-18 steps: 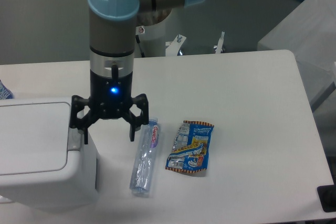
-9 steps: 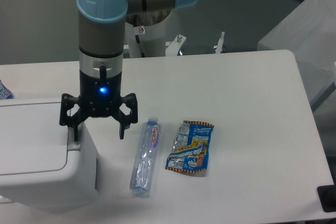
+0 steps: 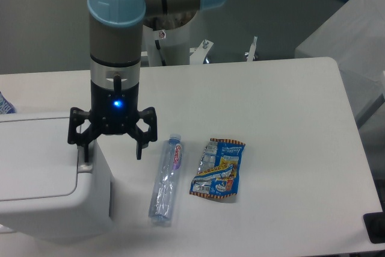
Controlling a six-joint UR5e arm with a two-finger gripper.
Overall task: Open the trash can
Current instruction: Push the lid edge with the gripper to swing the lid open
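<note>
From where I am standing, the arm is hanging over the left part of the table (image 3: pixel 271 88), and its gripper (image 3: pixel 113 148) is pointing down at a slant with the two fingers spread wide apart. It is holding nothing. A blue light is glowing on the gripper body.

The trash can (image 3: pixel 42 173) is sitting at the left edge of the table, partly cut off by the picture on the left side. Its flat lid is lying closed, and the push-button tab (image 3: pixel 84 162) is showing at the right edge of the lid. The left finger is standing directly over this tab, or perhaps touching it; I cannot tell which. The right finger is hanging in the air beside the can's right wall, above the table.

I am judging that the task is in its approach step: the gripper is lining up with the tab, and the lid is not yet open. The next move, I think, is asking for a short push straight down, so that the left finger is pressing the tab and the latch is letting go. The finger must stay on the tab and not slip onto the lid.

To the right of the can, a clear plastic bottle (image 3: pixel 166 180) is lying on the table, near the right finger but apart from it. Just beside the bottle, a blue snack wrapper (image 3: pixel 219 170) is lying.
</note>
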